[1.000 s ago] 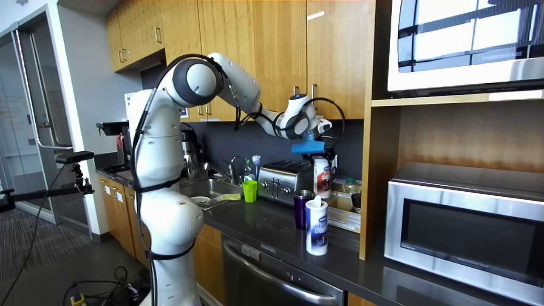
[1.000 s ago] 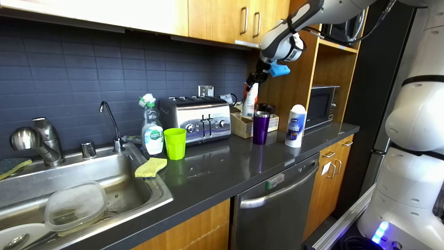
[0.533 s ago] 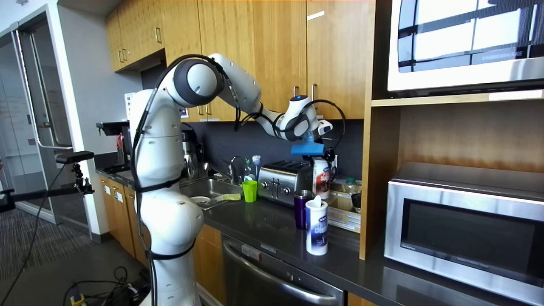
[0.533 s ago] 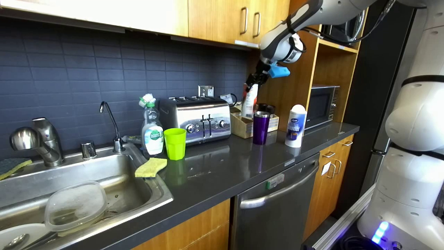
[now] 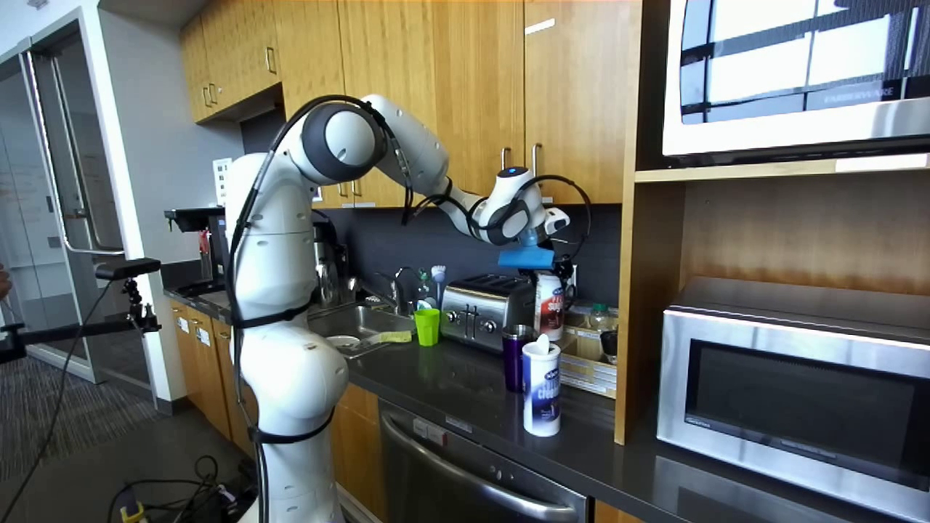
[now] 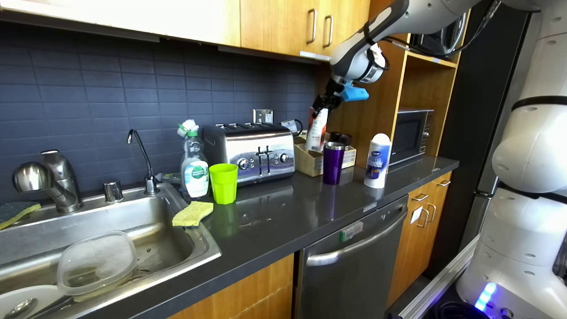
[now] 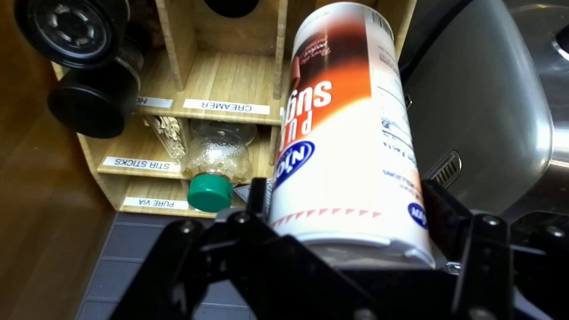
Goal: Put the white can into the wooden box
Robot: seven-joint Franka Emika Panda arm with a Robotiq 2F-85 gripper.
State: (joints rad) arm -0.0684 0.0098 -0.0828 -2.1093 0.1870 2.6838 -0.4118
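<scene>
The white can (image 6: 316, 133) with an orange-red sugar label is held by its lid end in my gripper (image 6: 320, 109). The fingers stand on both sides of it in the wrist view (image 7: 344, 186). The can (image 7: 342, 120) is slightly tilted over the low wooden box (image 7: 178, 109), at the toaster side. Its lower end hides some compartments. I cannot tell whether it is below the rim. The box shows in both exterior views (image 5: 590, 374) (image 6: 309, 165), and so does the can (image 5: 550, 312).
The toaster (image 6: 257, 153) stands right beside the box. A purple tumbler (image 6: 333, 164) and another white canister with a blue label (image 6: 378, 161) stand in front. A green-capped bottle (image 7: 210, 192) and black-lidded jars (image 7: 91, 102) sit in the box. A cabinet side (image 7: 40, 222) borders it.
My gripper and the held can have sunk slightly and shifted a little towards the toaster. The other things have not moved.
</scene>
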